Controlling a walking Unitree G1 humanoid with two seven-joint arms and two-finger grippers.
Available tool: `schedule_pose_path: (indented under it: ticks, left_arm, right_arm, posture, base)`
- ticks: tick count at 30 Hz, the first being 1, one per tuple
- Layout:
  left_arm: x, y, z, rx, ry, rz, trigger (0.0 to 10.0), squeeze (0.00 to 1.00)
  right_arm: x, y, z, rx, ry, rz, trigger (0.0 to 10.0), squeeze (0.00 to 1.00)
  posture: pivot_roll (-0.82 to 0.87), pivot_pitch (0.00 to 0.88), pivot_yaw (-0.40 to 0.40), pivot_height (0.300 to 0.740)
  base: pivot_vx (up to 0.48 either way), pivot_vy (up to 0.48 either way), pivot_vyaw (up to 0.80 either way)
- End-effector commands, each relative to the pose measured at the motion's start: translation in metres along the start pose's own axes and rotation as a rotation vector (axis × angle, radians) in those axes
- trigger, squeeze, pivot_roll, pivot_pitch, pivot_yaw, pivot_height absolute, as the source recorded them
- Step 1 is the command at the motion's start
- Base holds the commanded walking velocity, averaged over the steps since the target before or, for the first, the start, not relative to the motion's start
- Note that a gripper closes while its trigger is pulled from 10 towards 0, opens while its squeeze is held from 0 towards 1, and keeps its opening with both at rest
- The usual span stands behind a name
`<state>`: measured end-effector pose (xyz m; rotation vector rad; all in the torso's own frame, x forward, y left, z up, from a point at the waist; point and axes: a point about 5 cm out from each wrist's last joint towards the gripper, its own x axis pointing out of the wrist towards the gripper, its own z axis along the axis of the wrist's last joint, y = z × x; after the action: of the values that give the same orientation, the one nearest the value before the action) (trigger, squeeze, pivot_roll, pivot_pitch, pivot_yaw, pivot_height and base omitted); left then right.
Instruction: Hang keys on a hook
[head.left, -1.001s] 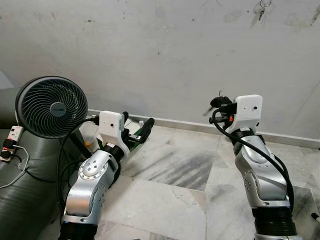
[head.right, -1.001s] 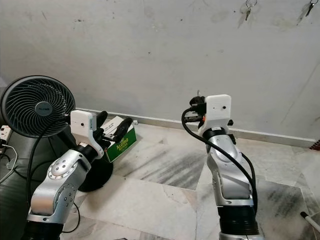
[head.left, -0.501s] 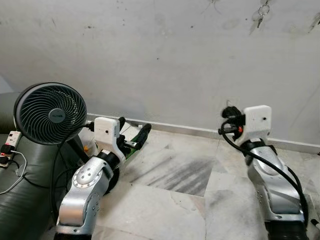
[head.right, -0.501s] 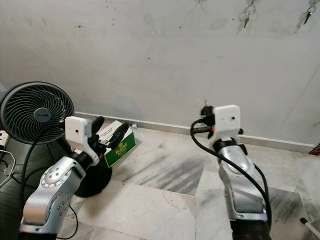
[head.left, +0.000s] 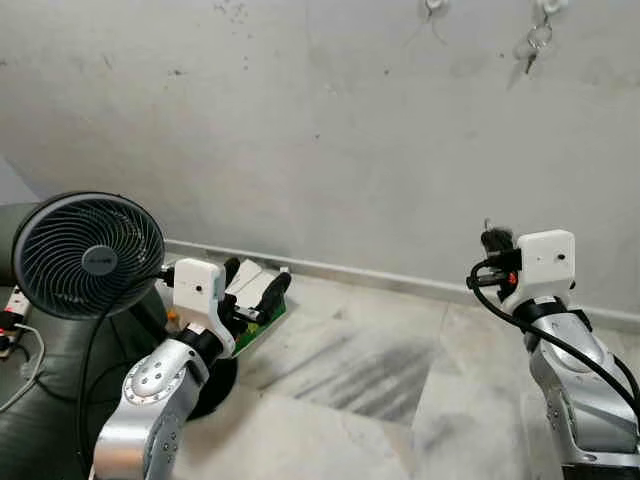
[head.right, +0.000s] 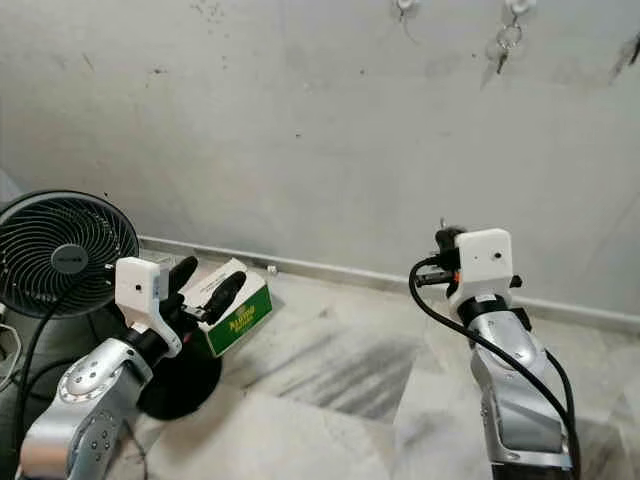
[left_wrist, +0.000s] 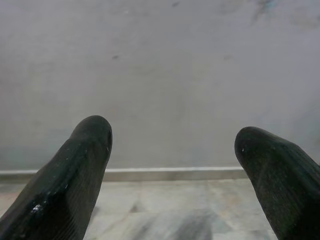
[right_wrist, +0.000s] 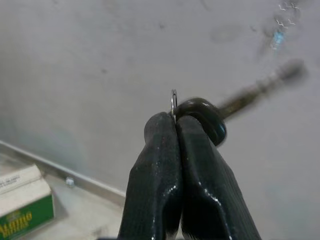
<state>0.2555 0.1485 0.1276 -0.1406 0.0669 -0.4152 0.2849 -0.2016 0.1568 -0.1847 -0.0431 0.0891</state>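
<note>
My right gripper (right_wrist: 175, 122) is shut on a key (right_wrist: 200, 112) with a black head and a small metal ring; its blade sticks out blurred past the fingertips. In the eye views that gripper (head.left: 493, 240) is raised toward the grey wall, well below the hooks. At the top of the wall sits a bare white hook (head.right: 404, 6). To its right, a hook holds a hanging bunch of keys (head.right: 503, 42). Another hanging item (head.right: 630, 50) shows at the far right edge. My left gripper (left_wrist: 172, 145) is open and holds nothing, low on the left (head.left: 255, 280).
A black fan (head.left: 85, 255) stands at the left beside a grey couch arm (head.left: 30, 400). A green and white box (head.right: 235, 305) lies on the marble floor (head.left: 360, 370) just past my left gripper. A white skirting runs along the wall's foot.
The camera has tilted up and moved closer, so the wall hooks stand lower and fuller in view. My right gripper stays shut on the key and sits further right in the picture.
</note>
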Motion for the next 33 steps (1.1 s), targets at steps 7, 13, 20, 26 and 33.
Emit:
schedule_pose_path:
  ticks: [7,13,20,26,33]
  left_arm:
    - [0.004,-0.001,0.003,-0.002,-0.007,0.003,10.0,0.00]
    - [0.006,-0.001,0.003,-0.004,-0.012,0.005,10.0,0.00]
    - [0.014,-0.003,0.006,0.008,-0.041,-0.008,10.0,0.00]
    - [0.026,0.001,0.009,0.032,-0.065,-0.015,10.0,0.00]
    - [0.026,0.001,0.003,0.013,-0.053,-0.001,10.0,0.00]
  right_arm:
    - [0.003,0.004,0.006,-0.006,-0.022,0.026,10.0,0.00]
    - [0.003,0.005,0.009,-0.015,-0.027,0.028,10.0,0.00]
    - [0.007,0.007,0.019,-0.035,-0.039,0.049,10.0,0.00]
    - [0.020,0.016,0.034,-0.051,-0.066,0.089,10.0,0.00]
    - [0.021,0.025,0.022,-0.027,-0.048,0.099,10.0,0.00]
  posture:
    - [-0.01,0.065,0.073,0.740]
    - [-0.01,0.062,0.065,0.740]
    - [-0.05,0.054,0.006,0.740]
    - [-0.07,0.048,-0.040,0.740]
    - [-0.06,0.037,0.011,0.740]
  base:
    - [0.425,0.000,0.00]
    - [0.428,0.000,0.00]
    - [0.427,0.000,0.00]
    - [0.425,0.000,0.00]
    - [0.425,0.000,0.00]
